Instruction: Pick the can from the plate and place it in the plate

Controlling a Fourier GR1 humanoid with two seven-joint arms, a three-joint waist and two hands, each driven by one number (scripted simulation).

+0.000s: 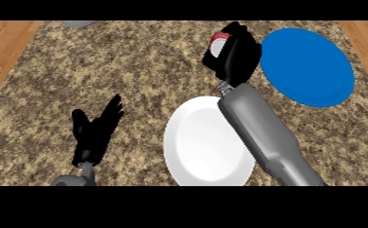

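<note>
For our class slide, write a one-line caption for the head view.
Right hand holds the can between the white plate and blue plate; left hand rests open.

Lighting: bright, even, diffuse
White plate (205,144) near blown-out, faint shading along its rim; blue plate (307,66) flat and saturated; granite counter (137,76) uniformly lit, no distinct cast shadows, no glare

A speckled brown and tan granite counter (122,71) fills most of the view. Strips of orange-brown wood (14,42) border the counter on its left and right sides. A small grey object (77,24), cut off by the frame, sits at the counter's far edge, toward the left.
</note>
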